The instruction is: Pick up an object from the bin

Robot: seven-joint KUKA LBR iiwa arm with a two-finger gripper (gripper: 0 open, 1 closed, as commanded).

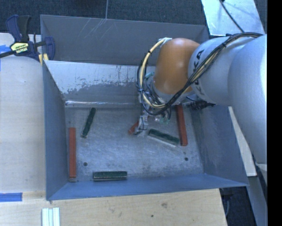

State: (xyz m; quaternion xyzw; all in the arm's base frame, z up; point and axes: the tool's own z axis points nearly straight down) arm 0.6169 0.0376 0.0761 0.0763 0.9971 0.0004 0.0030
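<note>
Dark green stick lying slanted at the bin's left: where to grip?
Mid-length of the dark green stick, from straight above, pinching across its narrow width: it lies flat, slanted, with bare floor along both long sides.

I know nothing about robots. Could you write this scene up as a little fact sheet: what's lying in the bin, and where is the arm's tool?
container: grey metal bin
tool: the tool is low over the middle of the floor, its arm coming in from the view's right
nearest things: small red piece just to its view-left; slanted green bar to its view-right
right side: red bar, partly under the arm
left side: tilted green bar; long red-brown bar along the wall
near wall: flat green bar
held: cannot tell
</note>
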